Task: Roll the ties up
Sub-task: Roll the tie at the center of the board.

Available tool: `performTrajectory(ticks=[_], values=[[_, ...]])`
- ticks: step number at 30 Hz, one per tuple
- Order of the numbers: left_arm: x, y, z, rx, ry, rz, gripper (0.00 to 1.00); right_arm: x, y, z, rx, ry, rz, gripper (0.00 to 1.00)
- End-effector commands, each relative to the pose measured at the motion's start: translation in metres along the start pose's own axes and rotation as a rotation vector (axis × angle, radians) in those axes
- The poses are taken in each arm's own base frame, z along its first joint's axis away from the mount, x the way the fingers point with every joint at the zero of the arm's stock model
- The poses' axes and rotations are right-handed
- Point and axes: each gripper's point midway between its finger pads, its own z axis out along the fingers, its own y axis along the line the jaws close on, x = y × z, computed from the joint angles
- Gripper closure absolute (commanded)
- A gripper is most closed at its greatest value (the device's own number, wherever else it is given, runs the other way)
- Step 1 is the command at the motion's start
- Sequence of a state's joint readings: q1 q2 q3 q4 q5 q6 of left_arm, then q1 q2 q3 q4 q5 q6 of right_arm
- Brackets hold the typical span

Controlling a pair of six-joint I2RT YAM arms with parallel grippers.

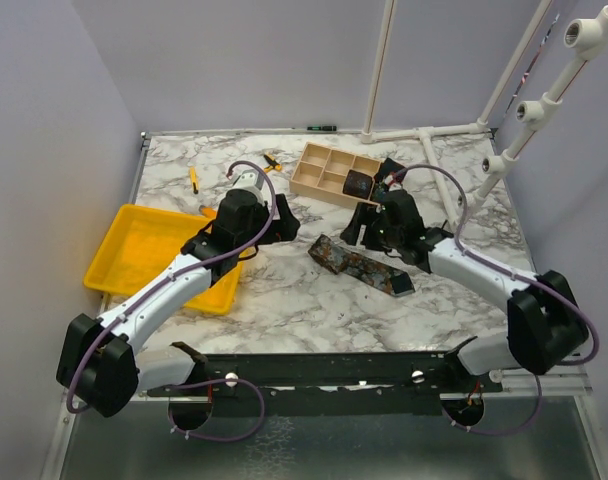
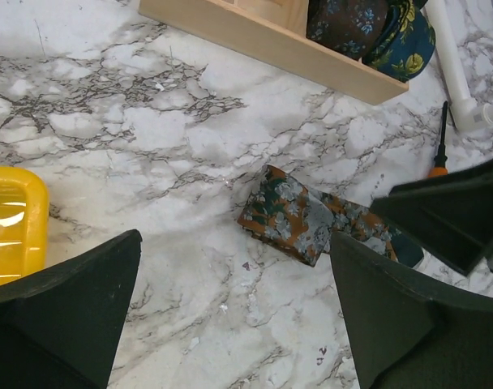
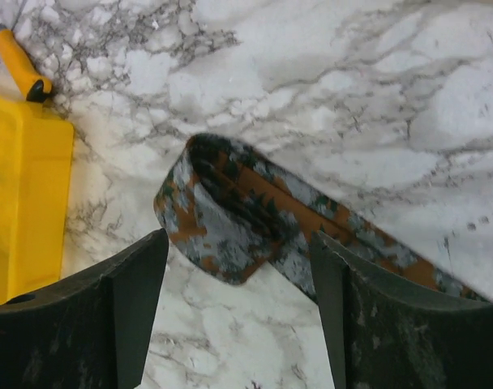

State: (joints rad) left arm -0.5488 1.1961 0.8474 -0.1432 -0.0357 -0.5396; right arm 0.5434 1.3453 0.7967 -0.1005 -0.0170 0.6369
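Tie (image 1: 359, 265) lies near box (image 1: 319, 160), tray (image 1: 144, 245) well aside; left pincer (image 2: 234, 267), right pincer (image 3: 238, 243) apart.

Tie (image 3: 222, 203) rust-brown with grey-green mottling; tray (image 1: 134, 250) yellow; table (image 1: 284, 300) white, grey-veined marble; compartment box (image 1: 319, 192) pale wood.

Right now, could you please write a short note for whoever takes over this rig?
Left pincer: open and empty, above the table near the tie.
Right pincer: open, over the tie's folded end, not gripping it.
Tie: lies on the table with only one end folded over; the rest is flat.
Done: a dark roll and a teal roll sit at one end of the box.
Left: roll this tie up, then probably put it in the box with the others.
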Motion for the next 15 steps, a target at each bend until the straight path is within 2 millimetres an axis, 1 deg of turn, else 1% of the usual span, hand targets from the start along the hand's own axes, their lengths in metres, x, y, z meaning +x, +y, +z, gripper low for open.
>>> performTrajectory(ticks=[1, 4, 5, 7, 11, 13, 15], values=[[-0.006, 0.011, -0.011, -0.045, -0.043, -0.014, 0.01, -0.029, 0.009, 0.033, 0.061, 0.0, 0.003, 0.26], [0.003, 0.022, -0.026, -0.067, -0.054, -0.036, 0.01, -0.04, 0.014, 0.063, 0.098, 0.044, -0.022, 0.27], [0.006, 0.024, -0.031, -0.068, -0.059, -0.043, 0.01, -0.034, 0.008, 0.078, 0.13, 0.083, -0.034, 0.28], [0.011, 0.027, -0.041, -0.067, -0.064, -0.063, 0.01, -0.031, 0.002, 0.096, 0.169, 0.124, -0.05, 0.3], [0.027, 0.034, -0.054, -0.062, -0.054, -0.087, 0.01, -0.014, -0.003, 0.117, 0.166, 0.192, -0.065, 0.35], [0.034, 0.036, -0.057, -0.059, -0.048, -0.098, 0.01, -0.006, -0.004, 0.123, 0.156, 0.224, -0.062, 0.41], [0.04, 0.037, -0.058, -0.053, -0.036, -0.109, 0.01, 0.0, -0.004, 0.127, 0.148, 0.243, -0.057, 0.5]])
